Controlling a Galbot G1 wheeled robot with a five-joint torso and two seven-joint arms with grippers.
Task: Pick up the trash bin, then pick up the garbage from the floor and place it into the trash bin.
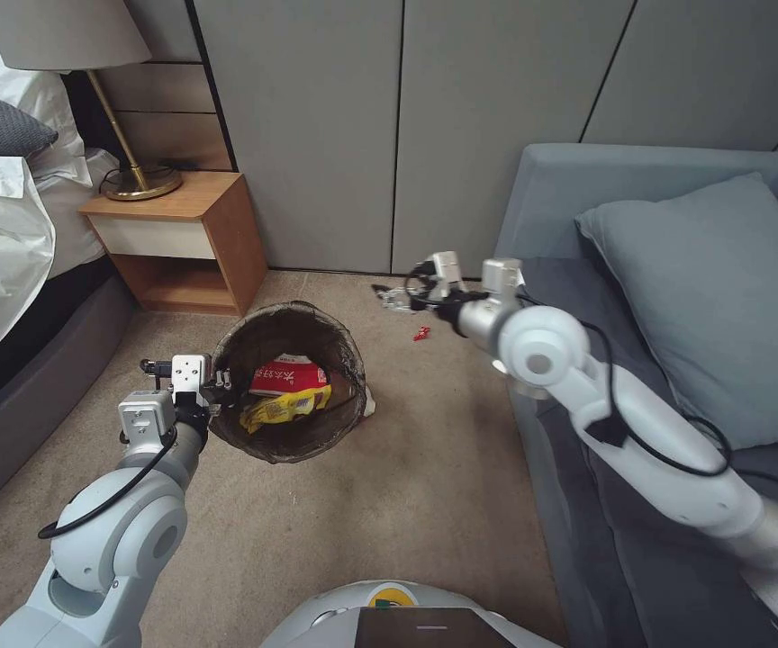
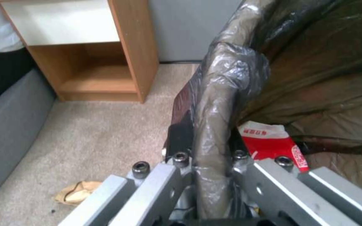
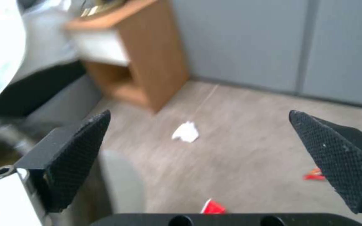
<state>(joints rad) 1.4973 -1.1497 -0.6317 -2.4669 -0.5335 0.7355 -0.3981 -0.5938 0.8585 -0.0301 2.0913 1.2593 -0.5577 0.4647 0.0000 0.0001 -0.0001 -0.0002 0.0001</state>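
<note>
My left gripper (image 1: 218,382) has its fingers clamped on the near-left rim of the trash bin (image 1: 290,382), which holds a red wrapper (image 1: 287,375) and a yellow wrapper (image 1: 285,407). Farther right, my right gripper (image 1: 395,297) hangs over the carpet with fingers (image 3: 78,147) spread wide, a crumpled white tissue (image 3: 186,132) and red scraps (image 1: 420,334) lying beneath.

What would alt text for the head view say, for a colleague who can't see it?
The left gripper is shut on the rim of the trash bin, which holds a red wrapper and a yellow wrapper. The right gripper reaches over the carpet, beside the sofa, near a red scrap.
</note>
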